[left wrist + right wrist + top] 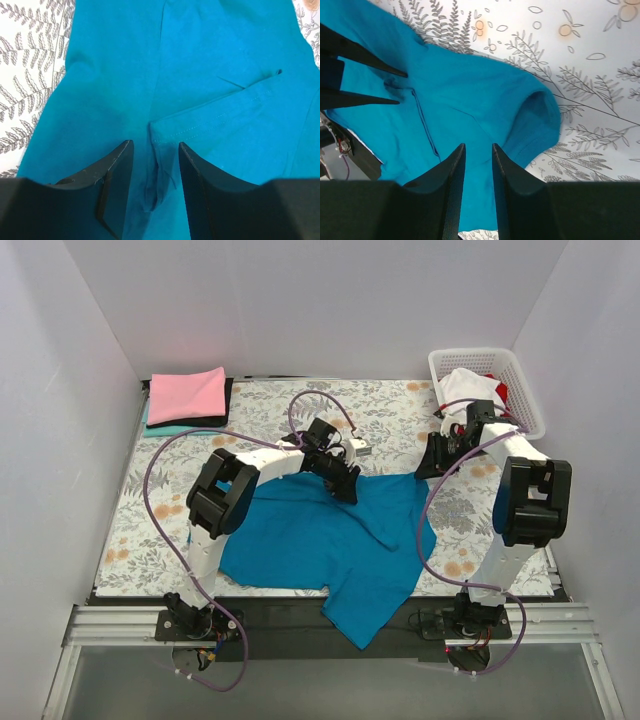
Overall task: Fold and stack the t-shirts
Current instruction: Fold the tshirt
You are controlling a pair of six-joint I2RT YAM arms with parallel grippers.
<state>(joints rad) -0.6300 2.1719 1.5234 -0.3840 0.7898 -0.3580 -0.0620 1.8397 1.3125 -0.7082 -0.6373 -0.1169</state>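
Observation:
A deep teal-blue t-shirt [320,540] lies spread and rumpled on the floral table cloth, its lower part hanging over the near edge. My left gripper [345,488] is down on the shirt's far edge. In the left wrist view its fingers [155,145] stand apart on the shirt [210,65], with a small pucker of cloth and a stitched hem between them. My right gripper [430,462] hovers by the shirt's far right corner. In the right wrist view it [478,146] is narrowly open and empty above the shirt [470,95] and a curled sleeve [540,115].
A folded pink shirt [187,393] lies on black [218,421] and aqua [165,429] ones at the back left. A white lattice basket [530,390] at the back right holds white [468,385] and red [502,392] cloth. White walls enclose the table.

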